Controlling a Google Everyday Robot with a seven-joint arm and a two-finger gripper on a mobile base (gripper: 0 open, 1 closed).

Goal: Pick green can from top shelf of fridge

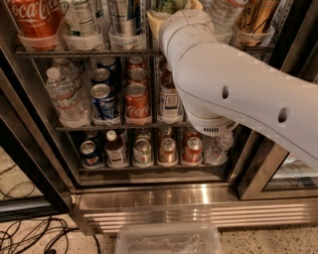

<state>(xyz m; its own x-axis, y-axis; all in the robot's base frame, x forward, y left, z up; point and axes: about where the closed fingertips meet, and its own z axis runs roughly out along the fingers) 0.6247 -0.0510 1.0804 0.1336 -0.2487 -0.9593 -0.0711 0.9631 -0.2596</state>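
The fridge (198,208) stands open in front of me, with a ribbed steel base. Its top shelf (99,51) is a dark wire rack fronted by clear plastic cups. Only a pale green sliver of the green can (171,5) shows at the top edge, in the middle of that shelf. My gripper (174,14) is at the can, at the end of my white arm (233,99). The arm reaches up from the right and hides most of the can and the shelf's middle.
A large Coca-Cola can (32,17) and other cans and bottles stand in cups on the top shelf. Lower racks hold water bottles (62,96), cans and small bottles. A dark door frame (30,163) is at the left, cables (30,235) lie on the floor, and a clear plastic bin (169,240) sits below.
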